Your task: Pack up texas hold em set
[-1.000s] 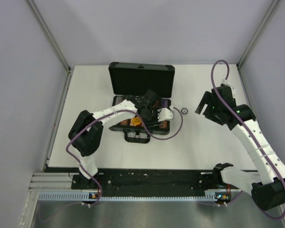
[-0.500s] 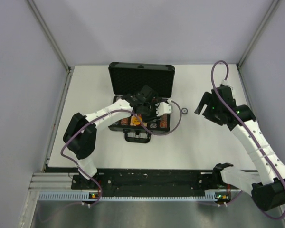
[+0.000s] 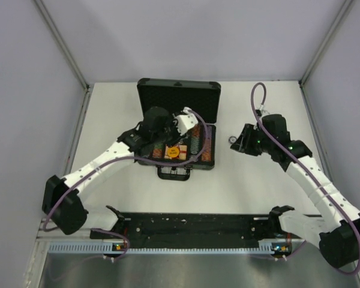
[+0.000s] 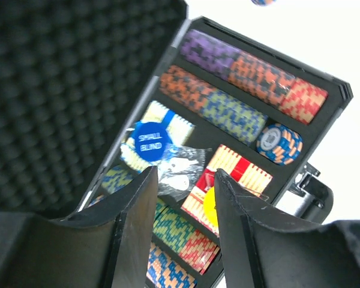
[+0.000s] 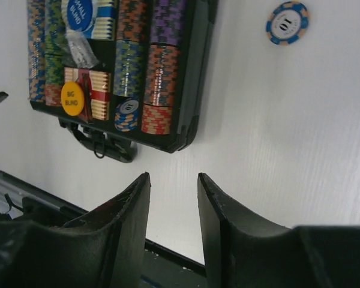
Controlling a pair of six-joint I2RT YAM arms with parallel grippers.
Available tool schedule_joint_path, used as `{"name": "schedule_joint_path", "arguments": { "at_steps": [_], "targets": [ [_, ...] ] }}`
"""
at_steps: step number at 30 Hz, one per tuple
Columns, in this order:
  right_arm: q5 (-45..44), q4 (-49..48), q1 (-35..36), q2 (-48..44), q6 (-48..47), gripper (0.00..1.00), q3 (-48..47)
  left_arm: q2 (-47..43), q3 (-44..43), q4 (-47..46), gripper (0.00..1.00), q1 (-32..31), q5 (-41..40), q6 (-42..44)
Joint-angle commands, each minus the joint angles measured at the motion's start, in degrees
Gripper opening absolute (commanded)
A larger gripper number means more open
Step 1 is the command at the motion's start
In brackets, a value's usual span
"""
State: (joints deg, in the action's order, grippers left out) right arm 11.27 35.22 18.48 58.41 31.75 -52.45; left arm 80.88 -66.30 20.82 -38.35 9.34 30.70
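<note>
One stray chip (image 5: 287,23) sits beside the case (image 3: 179,99); my right gripper (image 5: 173,180), spread and empty, should grab it next, and my left gripper (image 4: 183,177) is spread too.

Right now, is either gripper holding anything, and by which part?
Nothing is held: the left gripper and the right gripper are both open and empty.

From above, the left arm (image 3: 108,159) is covering the left end of the tray of the case (image 3: 179,99). At the left wrist, a loose chip (image 4: 264,2) beyond the case's far corner is running off the top edge. The yellow button (image 4: 209,203) inside the case is sitting half behind a finger (image 4: 246,234) of the left gripper (image 4: 185,174).
</note>
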Motion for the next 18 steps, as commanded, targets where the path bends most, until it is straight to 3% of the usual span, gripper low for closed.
{"name": "schedule_joint_path", "arguments": {
  "at_steps": [1, 5, 6, 10, 12, 18],
  "targets": [
    [4.56, -10.52, 5.85, 3.19, -3.09, 0.37, -0.29, -8.62, 6.09, -14.91, 0.52, 0.9, -8.8, -10.29],
    [1.05, -14.3, 14.28, 8.72, -3.44, 0.36, -0.64, -12.85, 8.12, -17.65, 0.7, 2.13, -16.45, -19.78],
    [-0.09, -14.83, 16.83, 10.65, -3.53, 0.34, -0.9, -13.38, 8.03, -17.13, 0.76, 2.75, -17.07, -22.06],
    [-4.13, -15.36, 22.38, 17.59, -4.24, 0.19, -3.54, -15.05, 8.47, -16.16, 0.86, 4.5, -22.7, -33.21],
    [-5.9, -15.36, 24.31, 20.5, -4.5, 0.13, -4.85, -15.58, 8.3, -14.76, 0.99, 6.08, -22.88, -37.53],
    [-9.51, -15.1, 28.01, 28.32, -5.29, 0.04, -9.16, -15.84, 7.42, -9.31, 0.99, 11.09, -14.11, -47.12]
  ]
}}
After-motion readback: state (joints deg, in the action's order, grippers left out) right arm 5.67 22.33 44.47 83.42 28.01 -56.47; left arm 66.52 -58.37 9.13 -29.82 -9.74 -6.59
